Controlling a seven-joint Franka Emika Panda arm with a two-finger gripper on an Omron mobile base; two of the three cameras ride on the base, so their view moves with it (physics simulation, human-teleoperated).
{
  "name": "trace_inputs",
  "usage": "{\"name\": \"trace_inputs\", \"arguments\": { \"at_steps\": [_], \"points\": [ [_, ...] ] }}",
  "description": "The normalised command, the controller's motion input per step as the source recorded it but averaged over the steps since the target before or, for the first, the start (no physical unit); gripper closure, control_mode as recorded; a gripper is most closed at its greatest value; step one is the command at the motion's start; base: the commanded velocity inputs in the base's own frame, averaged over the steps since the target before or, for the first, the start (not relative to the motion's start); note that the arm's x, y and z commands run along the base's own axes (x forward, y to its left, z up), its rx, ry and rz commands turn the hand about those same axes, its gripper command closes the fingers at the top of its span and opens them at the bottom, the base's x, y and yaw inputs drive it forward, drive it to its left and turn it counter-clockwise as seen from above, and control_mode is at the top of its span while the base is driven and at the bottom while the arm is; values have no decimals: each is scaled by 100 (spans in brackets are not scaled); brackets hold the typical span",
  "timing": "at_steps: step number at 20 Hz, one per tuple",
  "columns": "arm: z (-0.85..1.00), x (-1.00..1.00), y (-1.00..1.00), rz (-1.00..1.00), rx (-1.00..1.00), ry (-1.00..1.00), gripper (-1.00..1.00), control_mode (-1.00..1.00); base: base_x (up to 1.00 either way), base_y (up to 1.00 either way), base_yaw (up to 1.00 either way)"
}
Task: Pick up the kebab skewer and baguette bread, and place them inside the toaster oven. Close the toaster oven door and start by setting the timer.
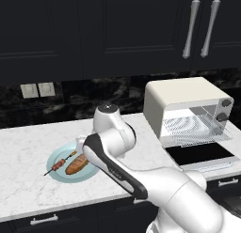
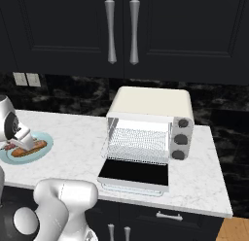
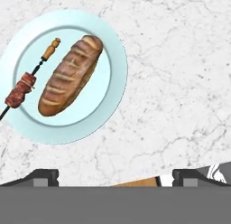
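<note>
- I'm at the first step, the pick: my end effector hangs above the marble worktop with its fingers spread wide and nothing between them.
- The kebab skewer and the baguette bread lie side by side, just apart, on a pale blue plate, off to one side of my hand view rather than under the fingers.
- Next I judge I must shift over the plate, line the fingers across the thin stick, and come down.
- The skewer's tip overhangs the plate rim; the loaf beside it leaves little finger room on that side.
- The toaster oven stands well apart along the worktop, its toaster oven door dropped open, with bare worktop between.
</note>
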Motion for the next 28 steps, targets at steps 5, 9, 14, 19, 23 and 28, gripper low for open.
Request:
{"name": "trace_inputs", "arguments": {
  "at_steps": [5, 9, 14, 19, 23, 28],
  "points": [
    [-9, 13, 17, -6, 5, 0, -100, -100, 0, 0, 0],
    [-20, 33, 15, -11, 0, -1, -100, -100, 0, 0, 0],
    [-18, 23, 16, -13, 0, 0, -100, -100, 0, 0, 0],
    [-16, 33, 25, -5, -2, 0, -100, -100, 0, 0, 0],
    [-34, 31, 16, 0, -1, 0, -100, -100, 0, 0, 0],
    [-27, 43, 12, 0, 0, 0, -100, -100, 0, 0, 0]
  ]
}}
